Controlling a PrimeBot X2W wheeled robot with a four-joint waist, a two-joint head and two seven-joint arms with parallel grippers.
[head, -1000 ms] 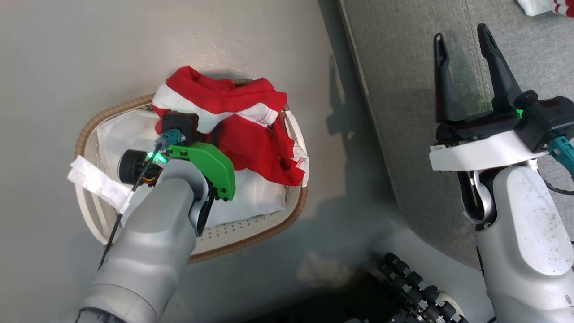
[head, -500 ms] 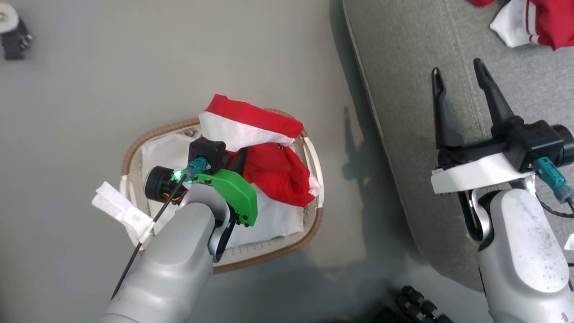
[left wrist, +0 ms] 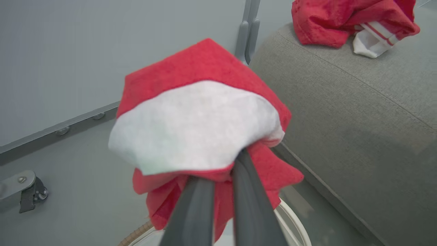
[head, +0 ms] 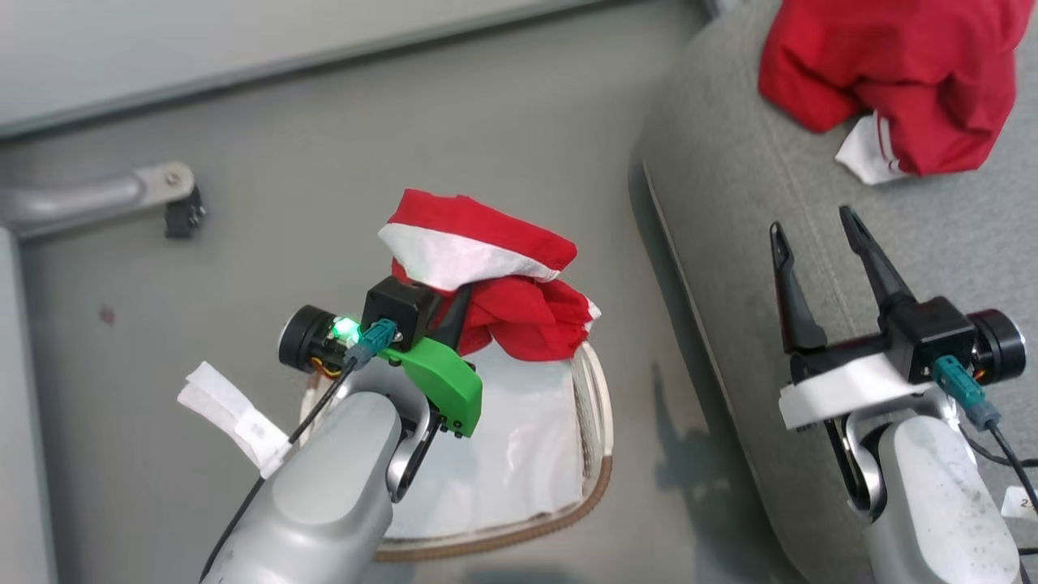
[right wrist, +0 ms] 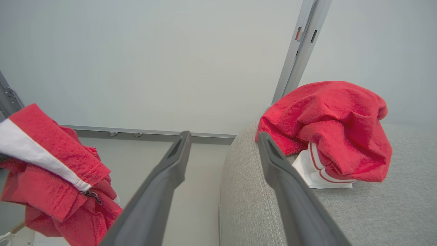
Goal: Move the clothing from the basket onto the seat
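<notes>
Red thin cloth, likely soft and light | head: garment (head: 486,276) bunched in closed left tool (head: 451,302) above basket (head: 598,422); right tool (head: 812,225) wide, empty, over seat (head: 730,203) | left wrist: fingers (left wrist: 245,191) pinch a gathered fold, a sound hold | right wrist: second garment (right wrist: 327,133) on seat.

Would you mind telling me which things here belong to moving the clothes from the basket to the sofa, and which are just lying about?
Part of the job:
- red garment gripped by the left gripper
- basket
- sofa seat
- second red garment, already on the seat

Just lying about:
- wheeled metal leg on the floor
- white tape tag on the left arm's cable
</notes>
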